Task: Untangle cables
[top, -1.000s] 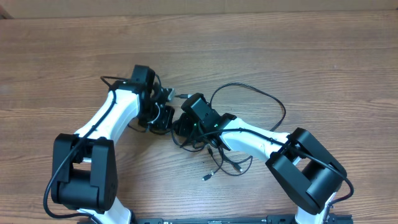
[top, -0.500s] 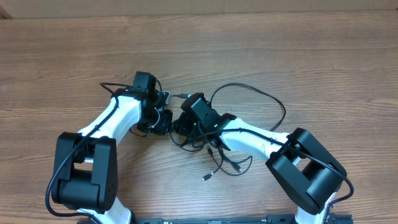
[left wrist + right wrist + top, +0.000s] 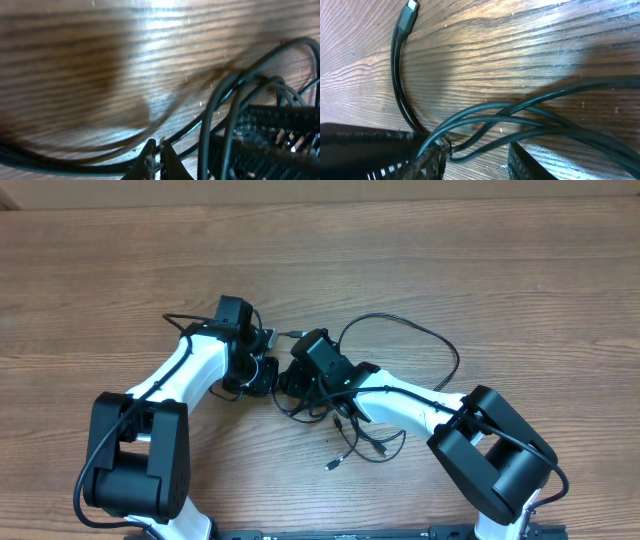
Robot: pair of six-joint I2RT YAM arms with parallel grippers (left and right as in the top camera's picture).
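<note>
The cables (image 3: 396,75) lie in 1 knot mid-table (image 3: 120,270) betw. the 2 grippers, w/ 1 loop swung out to the right & loose ends trailing toward the front edge. L gripper (image 3: 158,159) has its tips pressed together, and it's too blurry to tell if anything is nipped; R gripper (image 3: 475,160) is part spread w/ approx. 3 strands crossing the gap, none visibly clamped. They look light, limp & slick, so prob. they'll slide & drag neighbours along; best taken just behind a plug (image 3: 411,7) or on 1 free strand, not at the crossing.
</note>
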